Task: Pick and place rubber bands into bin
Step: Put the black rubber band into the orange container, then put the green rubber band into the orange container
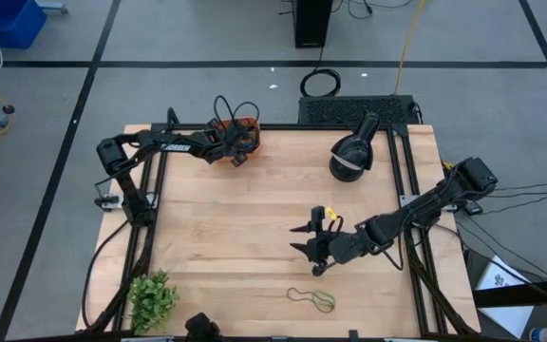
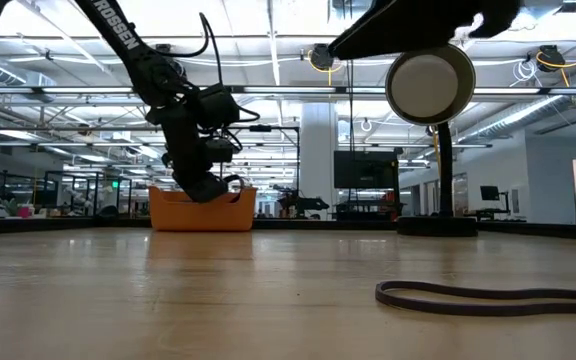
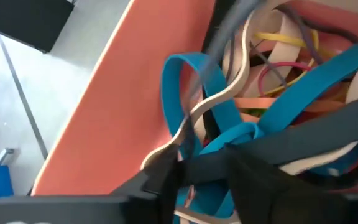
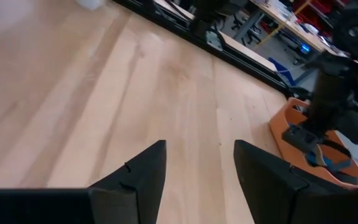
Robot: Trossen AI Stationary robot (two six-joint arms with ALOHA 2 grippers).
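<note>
The orange bin (image 1: 248, 124) stands at the table's far edge, left of centre, and holds several rubber bands (image 3: 278, 68) in blue, tan, orange and yellow. My left gripper (image 1: 236, 156) reaches down into the bin (image 2: 203, 214), and its fingers (image 3: 157, 180) are a little apart among the bands. My right gripper (image 1: 309, 243) hangs open over the bare middle of the table (image 4: 197, 171) with nothing between its fingers. A dark rubber band (image 2: 488, 293) and a green one (image 1: 323, 302) lie flat near the table's front edge. My left gripper comes slanting down into the bin from the table's left. A blue band (image 3: 194, 93) loops up from between its parted fingers, with a tan band (image 3: 229, 93) beside it. Both rest on the heap in the bin. Whether the fingers touch them, I cannot tell.
A black round-headed stand (image 1: 353, 152) is at the far right of the table, with a black grille (image 1: 354, 110) behind it. A small green plant (image 1: 153, 300) sits at the near left corner. Bare wood (image 1: 245, 228) spans the middle.
</note>
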